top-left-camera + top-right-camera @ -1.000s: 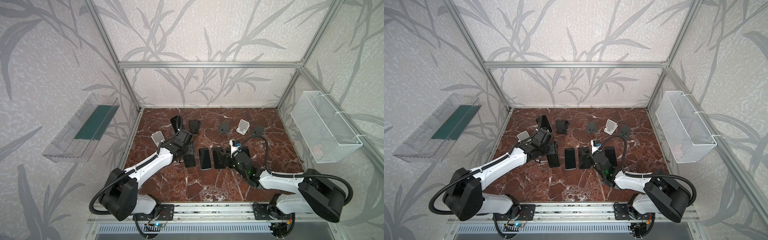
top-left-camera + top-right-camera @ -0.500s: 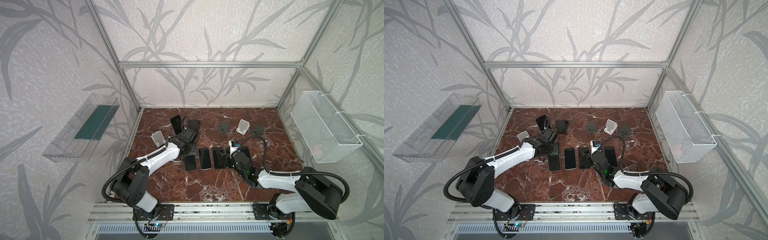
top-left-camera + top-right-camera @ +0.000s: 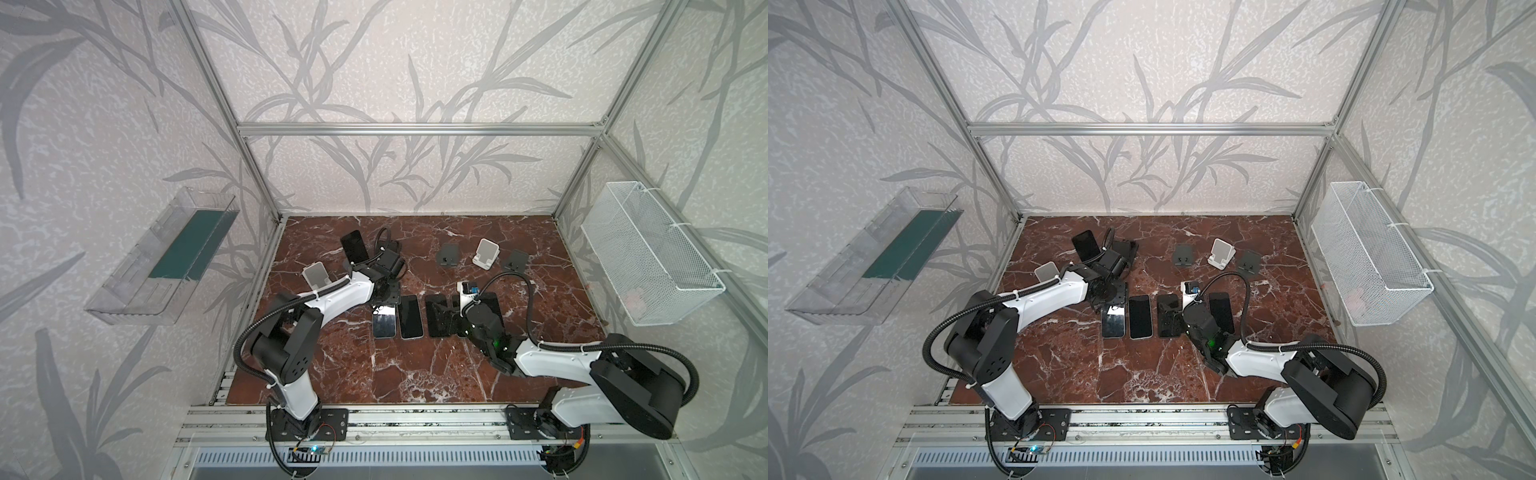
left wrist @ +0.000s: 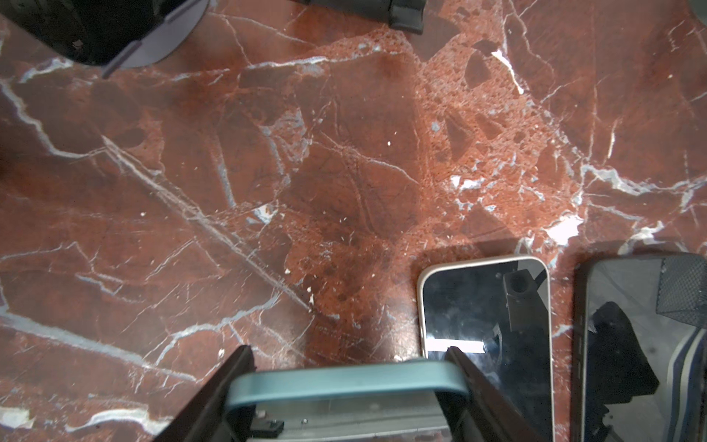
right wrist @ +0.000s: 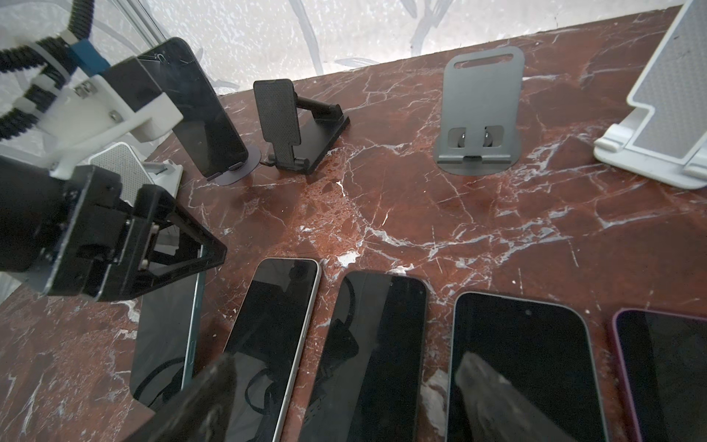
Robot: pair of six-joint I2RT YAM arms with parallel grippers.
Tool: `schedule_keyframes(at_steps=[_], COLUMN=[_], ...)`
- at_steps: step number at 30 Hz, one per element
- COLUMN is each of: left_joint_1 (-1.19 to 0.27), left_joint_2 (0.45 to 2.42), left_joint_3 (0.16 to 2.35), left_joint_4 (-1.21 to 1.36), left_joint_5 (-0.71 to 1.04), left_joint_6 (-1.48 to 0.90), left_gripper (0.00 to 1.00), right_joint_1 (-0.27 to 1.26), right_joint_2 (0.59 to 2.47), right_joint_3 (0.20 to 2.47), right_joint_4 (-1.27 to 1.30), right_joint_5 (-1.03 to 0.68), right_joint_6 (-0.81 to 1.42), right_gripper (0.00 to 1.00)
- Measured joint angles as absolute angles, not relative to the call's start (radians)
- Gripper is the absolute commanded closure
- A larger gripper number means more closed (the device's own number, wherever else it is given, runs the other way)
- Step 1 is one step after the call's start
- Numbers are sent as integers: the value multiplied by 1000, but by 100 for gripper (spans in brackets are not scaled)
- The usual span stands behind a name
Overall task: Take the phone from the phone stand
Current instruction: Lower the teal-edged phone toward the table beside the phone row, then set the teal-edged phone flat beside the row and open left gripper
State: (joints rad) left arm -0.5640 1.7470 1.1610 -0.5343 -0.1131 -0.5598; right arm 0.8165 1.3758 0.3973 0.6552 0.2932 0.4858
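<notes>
Left jaws are closed on the back end of the teal-edged phone (image 5: 165, 329), one against each long side, as the left wrist view shows; that phone is off any stand and lies screen-up at the left end of the row of phones (image 3: 410, 318) on the desk (image 3: 415, 374), just beside a white-edged phone (image 5: 273, 336) — whether its gripped end is fully down on the marble or a shade raised I cannot tell; the right jaws stand wide apart and hold nothing, low over the right part of that row, their dark tips showing above the flat screens in the right wrist view; by my reading the lifting-off is done and the laying-down all but done, so what is left for this phone is for the left jaws to let go and the arm to draw clear without nudging the neighbour; the other stands that I can make out are bare, among them the black folding stand (image 5: 296, 126), the grey stand (image 5: 478, 114) and the white stand (image 5: 658, 95); one dark phone (image 3: 354, 245) leans in a round-based stand (image 5: 246, 164) at the back left, near the left arm — if the task covers every phone, that one has yet to come off; if it means only the teal one, little is left.
</notes>
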Motion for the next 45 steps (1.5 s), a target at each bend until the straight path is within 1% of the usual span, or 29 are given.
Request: schedule_keyframes(at_steps=[4, 8, 22, 34, 45], left_joint_1=[-562, -560, -544, -533, -533], left_joint_2=[1778, 1792, 1794, 1794, 1794], left_joint_3=[1177, 1180, 1135, 1061, 1052], left_joint_4=[-532, -525, -454, -386, -366], left_joint_5=[-112, -110, -105, -109, -99], left_joint_6=[-557, -558, -575, -578, -579], left_gripper=[58, 61, 55, 53, 52], right_joint_1=[817, 817, 817, 817, 816], right_joint_2=[1376, 1376, 1388, 1400, 1400], right_joint_3=[410, 418, 445, 459, 459], right_joint_4=[645, 640, 585, 548, 548], right_joint_5=[279, 278, 278, 269, 268], right_joint_6=[487, 487, 497, 498, 498], right_gripper=[10, 9, 9, 9, 9])
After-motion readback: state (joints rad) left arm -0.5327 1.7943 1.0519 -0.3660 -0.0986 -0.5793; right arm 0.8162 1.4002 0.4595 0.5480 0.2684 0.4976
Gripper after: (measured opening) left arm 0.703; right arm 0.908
